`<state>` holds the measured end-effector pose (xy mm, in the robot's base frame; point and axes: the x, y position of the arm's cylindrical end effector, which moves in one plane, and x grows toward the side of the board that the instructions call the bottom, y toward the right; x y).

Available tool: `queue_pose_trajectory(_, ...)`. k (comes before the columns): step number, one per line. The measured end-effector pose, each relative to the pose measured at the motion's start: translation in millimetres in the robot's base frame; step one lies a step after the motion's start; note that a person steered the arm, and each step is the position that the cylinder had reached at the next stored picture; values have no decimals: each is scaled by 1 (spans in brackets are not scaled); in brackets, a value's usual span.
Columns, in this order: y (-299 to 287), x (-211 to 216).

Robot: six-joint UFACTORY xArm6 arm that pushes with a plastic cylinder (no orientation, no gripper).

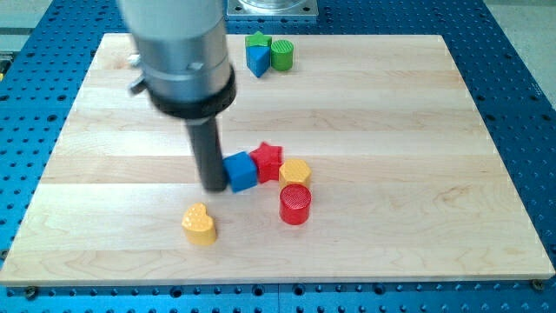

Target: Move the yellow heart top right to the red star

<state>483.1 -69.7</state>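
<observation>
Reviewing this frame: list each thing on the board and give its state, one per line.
My tip: down on the wooden board, against the blue cube's left side.
Blue cube: touching the red star.
Red star: between blue cube and yellow hexagonal block.
Red cylinder: upright, below the yellow hexagonal block.
Yellow heart: alone, lower left of the cluster, untouched.
Blue wedge-like block, green cylinder, green block: clustered at the top.

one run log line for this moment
my tip: touching blue cube left side | yellow heart: below-left of red star, apart | move: not done
</observation>
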Motion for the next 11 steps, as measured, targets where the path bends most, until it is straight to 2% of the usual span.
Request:
queue_pose_trajectory(1, 1, 30)
queue_pose_trajectory(2, 37, 44)
queue_pose_trajectory(3, 26, -35)
queue_pose_trajectory(4, 34, -82)
queue_pose_trajectory(5, 158, -112)
queue_pose_trajectory(6, 229, -47)
queue_pose_trajectory(7, 189, 14)
queue_pose_trajectory(8, 136, 39)
queue_pose_trajectory(10, -27, 29)
queue_pose_trajectory(11, -55, -9)
